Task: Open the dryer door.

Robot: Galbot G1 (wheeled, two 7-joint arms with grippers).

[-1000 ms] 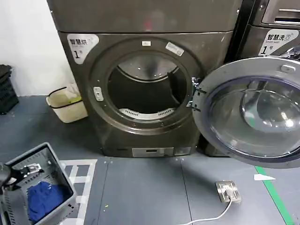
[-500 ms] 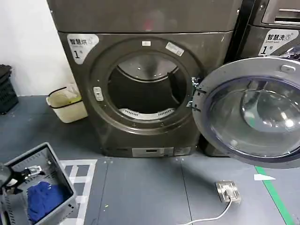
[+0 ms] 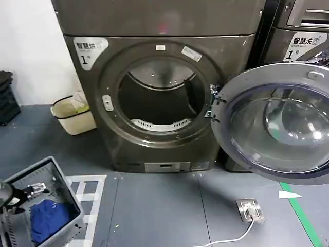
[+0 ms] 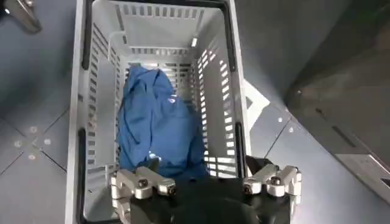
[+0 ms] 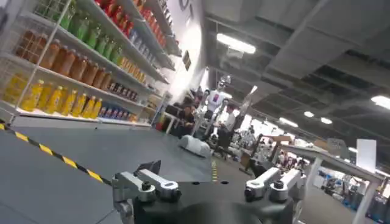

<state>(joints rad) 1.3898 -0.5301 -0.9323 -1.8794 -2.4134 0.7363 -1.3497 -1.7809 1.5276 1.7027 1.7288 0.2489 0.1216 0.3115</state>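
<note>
The dryer door [image 3: 275, 123] hangs swung wide open to the right of the dryer [image 3: 159, 98], inner face showing, while the left end effector [image 4: 204, 182], fingers apart and empty, hovers over a grey basket [image 4: 91, 109] holding what looks like blue cloth [image 4: 158, 122], and the right end effector [image 5: 207, 185] points away, fingers apart.

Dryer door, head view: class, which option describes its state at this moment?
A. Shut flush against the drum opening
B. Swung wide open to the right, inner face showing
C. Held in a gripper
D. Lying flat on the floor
B: the dryer door hangs on its hinge to the right of the exposed drum opening, its grey inner face and clear bowl turned toward the camera.
</note>
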